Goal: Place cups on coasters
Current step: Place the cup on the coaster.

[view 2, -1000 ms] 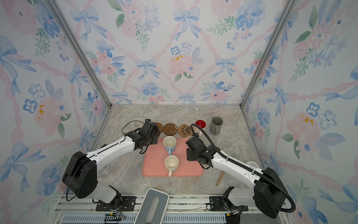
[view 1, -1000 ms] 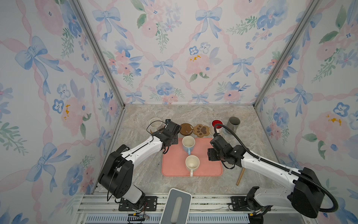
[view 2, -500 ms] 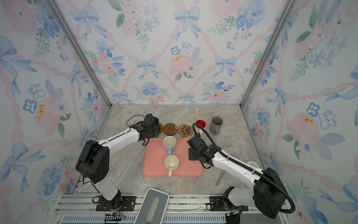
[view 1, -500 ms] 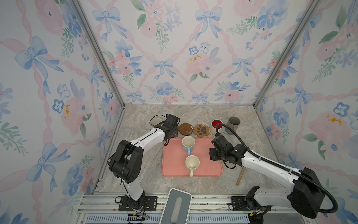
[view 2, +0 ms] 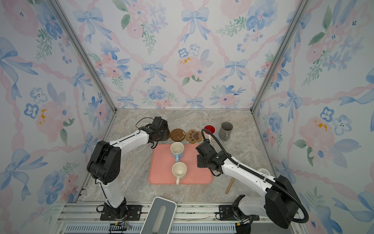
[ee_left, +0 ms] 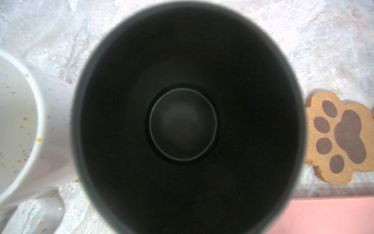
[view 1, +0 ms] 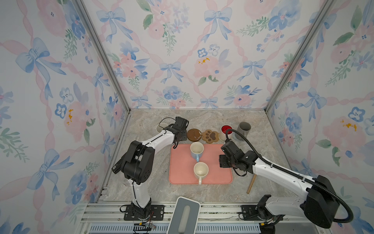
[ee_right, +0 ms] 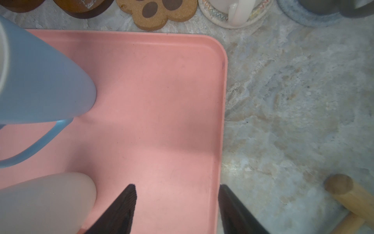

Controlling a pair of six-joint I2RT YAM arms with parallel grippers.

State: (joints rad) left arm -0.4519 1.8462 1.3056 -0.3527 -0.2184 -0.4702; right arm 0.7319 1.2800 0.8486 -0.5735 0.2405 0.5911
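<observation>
Two mugs stand on the pink tray (view 1: 182, 176), the light blue mug (view 1: 196, 151) farther and a plain cream mug (view 1: 200, 172) nearer, while the red-lined mug (view 1: 226, 129) sits on the cream woven coaster (ee_right: 212, 18) and the grey mug (view 1: 243, 129) on the light-blue woven coaster (ee_right: 293, 17) at the far right. The left gripper (view 1: 180, 132) is clenched on the black mug (ee_left: 182, 121) at the far left, between a speckled cream mug (ee_left: 20, 121) and the paw-print coaster (view 1: 210, 136); what lies under it is hidden. The right gripper (ee_right: 176, 186) hangs spread and empty over the tray's right edge

Left gripper (view 1: 179, 136) seemingly closed, right gripper (ee_right: 177, 187) parted
</observation>
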